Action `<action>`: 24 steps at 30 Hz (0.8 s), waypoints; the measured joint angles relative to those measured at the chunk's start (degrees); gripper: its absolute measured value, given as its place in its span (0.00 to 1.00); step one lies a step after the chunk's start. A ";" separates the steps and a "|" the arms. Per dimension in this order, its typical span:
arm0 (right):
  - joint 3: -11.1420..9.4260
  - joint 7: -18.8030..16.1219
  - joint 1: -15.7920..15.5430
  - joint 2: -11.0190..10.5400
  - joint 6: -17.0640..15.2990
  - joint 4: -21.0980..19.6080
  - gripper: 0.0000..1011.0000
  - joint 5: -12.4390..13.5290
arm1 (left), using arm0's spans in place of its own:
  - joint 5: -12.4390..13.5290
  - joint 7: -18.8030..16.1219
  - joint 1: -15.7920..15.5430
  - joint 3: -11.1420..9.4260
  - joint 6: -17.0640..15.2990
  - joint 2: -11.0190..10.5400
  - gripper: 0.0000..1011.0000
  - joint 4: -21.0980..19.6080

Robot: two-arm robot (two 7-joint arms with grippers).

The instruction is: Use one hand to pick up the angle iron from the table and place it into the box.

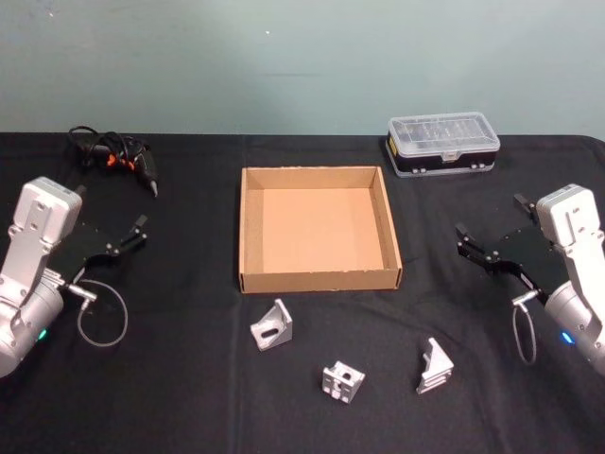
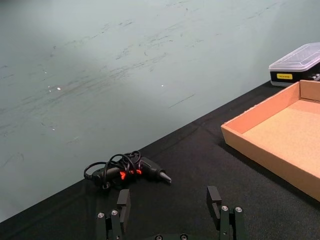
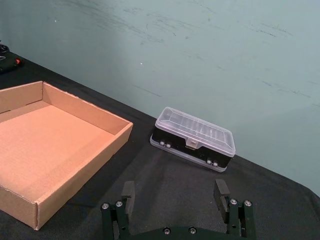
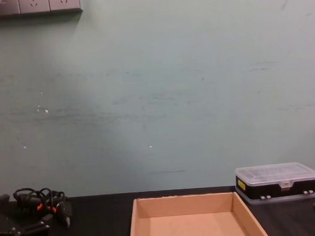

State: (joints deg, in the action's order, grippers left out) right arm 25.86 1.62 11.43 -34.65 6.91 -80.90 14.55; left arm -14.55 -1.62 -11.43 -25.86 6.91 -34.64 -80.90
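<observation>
The left claw (image 1: 128, 236) and right claw (image 1: 492, 227) hang wide, empty, at the frame's edges; pinched on its sloped faces, the angle iron (image 1: 272, 324) just below the box (image 1: 319, 279) could squirt free

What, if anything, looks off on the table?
Nothing damaged or spilled. Three angle irons lie on the table before the empty box, each turned differently. Left gripper and right gripper hover open at the sides.

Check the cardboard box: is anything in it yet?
Empty: the cardboard box has a bare floor. All three angle irons lie on the table in front of it; left claw and right claw are open, flanking it.
</observation>
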 joint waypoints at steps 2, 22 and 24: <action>0.00 0.00 0.00 0.00 0.00 0.00 0.99 0.00 | 0.00 0.00 0.00 0.00 0.00 0.00 0.99 0.00; 0.00 0.00 0.00 0.00 0.00 0.00 0.99 0.00 | 0.00 0.00 0.00 0.00 0.00 0.00 0.99 0.00; 0.00 0.00 0.00 0.00 0.00 0.00 0.99 0.00 | 0.00 0.00 0.00 0.00 0.00 0.00 0.99 0.00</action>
State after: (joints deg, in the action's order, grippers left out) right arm 25.86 1.62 11.43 -34.65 6.91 -80.90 14.55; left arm -14.55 -1.62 -11.43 -25.86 6.91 -34.64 -80.90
